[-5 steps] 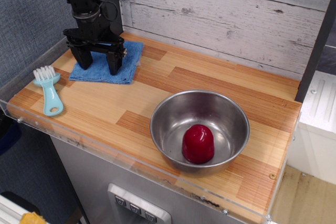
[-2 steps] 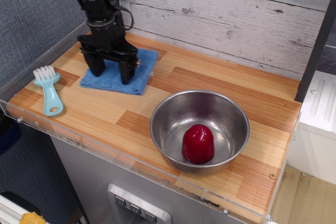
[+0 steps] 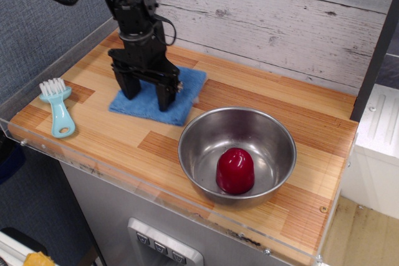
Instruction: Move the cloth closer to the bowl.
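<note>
The blue cloth [image 3: 187, 89] lies flat on the wooden counter, its right corner close to the left rim of the steel bowl [image 3: 265, 134]. My gripper [image 3: 147, 99] stands upright over the cloth. Its jaws are spread, and both black fingertips [image 3: 165, 103] press down on the cloth's front half. The cloth is not pinched between the fingers. The bowl sits at the front right of the counter.
A glossy red dome [image 3: 235, 169] sits inside the bowl. A pale turquoise brush [image 3: 59, 109] with white bristles lies at the front left. A clear plastic rim edges the counter [image 3: 249, 95]. A whitewashed plank wall stands behind.
My gripper has slid right and forward toward the bowl, dragging the cloth along under its fingertips. The brush, bowl and red dome have not moved.
</note>
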Action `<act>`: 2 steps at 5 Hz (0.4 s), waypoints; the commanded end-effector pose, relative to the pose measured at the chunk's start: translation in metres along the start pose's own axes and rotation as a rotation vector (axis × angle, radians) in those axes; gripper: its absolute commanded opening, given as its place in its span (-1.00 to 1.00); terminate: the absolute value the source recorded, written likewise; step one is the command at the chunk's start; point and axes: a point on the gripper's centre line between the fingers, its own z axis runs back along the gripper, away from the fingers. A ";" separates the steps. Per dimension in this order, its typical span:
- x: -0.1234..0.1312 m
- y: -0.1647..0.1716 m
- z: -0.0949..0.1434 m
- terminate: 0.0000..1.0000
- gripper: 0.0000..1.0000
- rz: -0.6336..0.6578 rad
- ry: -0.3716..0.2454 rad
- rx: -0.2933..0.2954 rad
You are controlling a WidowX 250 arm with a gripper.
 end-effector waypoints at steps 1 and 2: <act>-0.018 -0.025 0.018 -1.00 1.00 -0.076 -0.031 0.006; -0.030 -0.034 0.018 -1.00 1.00 -0.098 -0.019 0.004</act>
